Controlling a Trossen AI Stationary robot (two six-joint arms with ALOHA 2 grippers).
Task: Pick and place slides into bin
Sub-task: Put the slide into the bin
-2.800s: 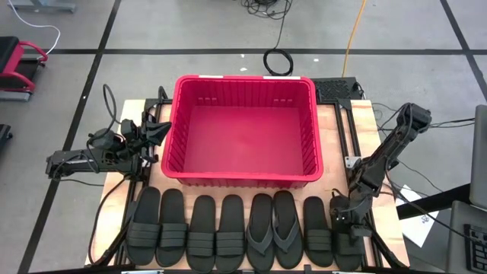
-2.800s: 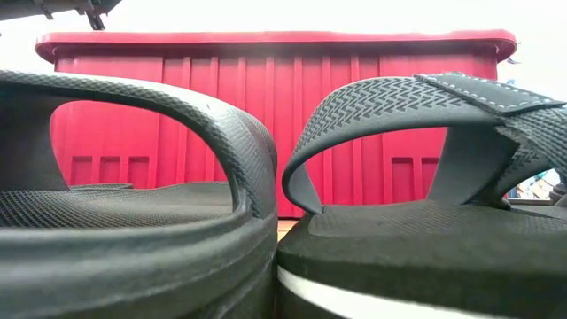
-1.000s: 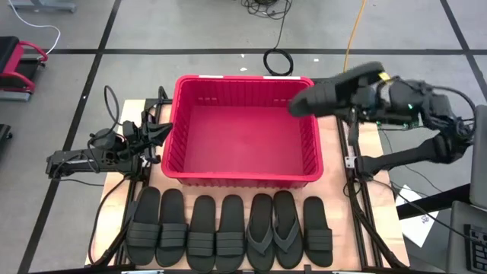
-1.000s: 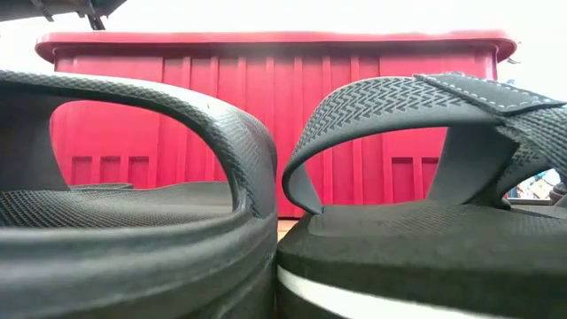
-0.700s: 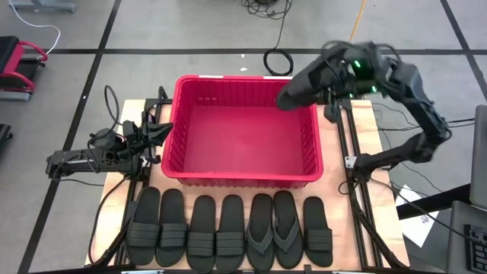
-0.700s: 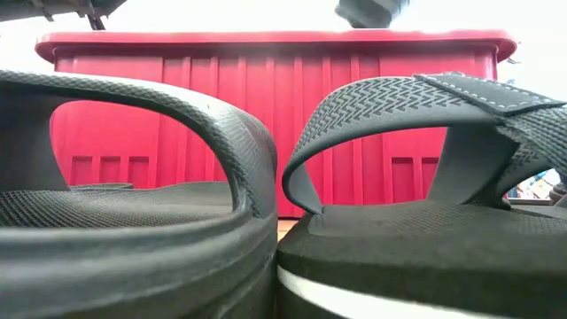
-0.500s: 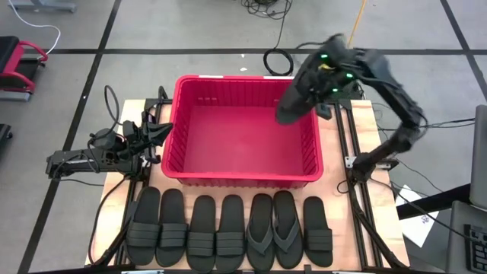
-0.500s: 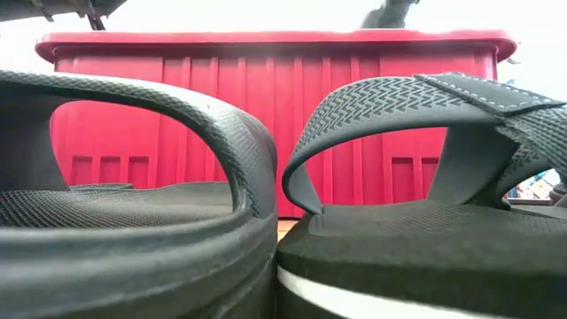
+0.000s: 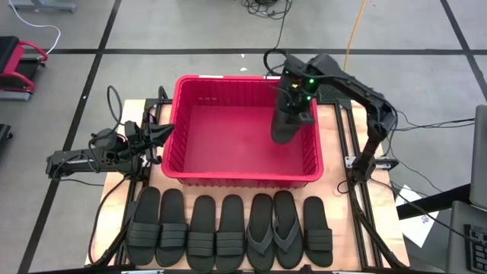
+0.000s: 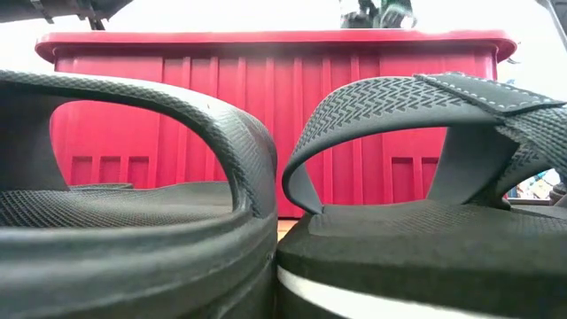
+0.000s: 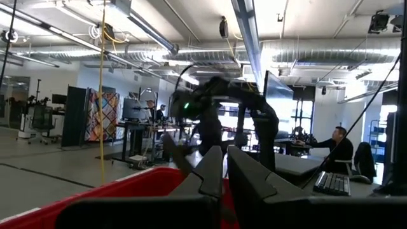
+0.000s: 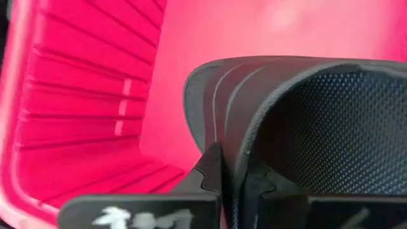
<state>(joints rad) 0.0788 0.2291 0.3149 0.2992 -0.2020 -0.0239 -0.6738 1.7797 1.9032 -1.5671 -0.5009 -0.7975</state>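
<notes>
A black slide (image 9: 286,125) hangs from my right gripper (image 9: 295,105) over the right part of the red bin (image 9: 243,79); the gripper is shut on it. In the right wrist view the slide's ribbed band (image 12: 267,76) fills the lower right of the frame, with the bin's inside behind it. Several more black slides (image 9: 228,232) lie soles down in a row along the table's near edge; two of them loom in the low view (image 10: 133,177). My left gripper (image 9: 164,131) waits shut beside the bin's left wall. My right gripper pinches the edge of the slide's band strap (image 12: 236,149) between its two fingers, one finger (image 12: 213,168) outside the band and one under it. The fingers slant steeply down. The slide hangs below them inside the bin's outline; whether it touches the bin's floor I cannot tell.
Black frame rails (image 9: 351,152) run along the table's right side, and cables (image 9: 278,61) lie on the floor behind the bin. A person (image 11: 336,143) sits at a desk in the room beyond. The bin's floor (image 9: 221,141) is bare left of the hanging slide.
My right gripper has swung from beyond the bin's far right corner toward the left and down over the bin, tipping from about level to pointing steeply down. The slide it holds has gone from lying out level to hanging down over the bin.
</notes>
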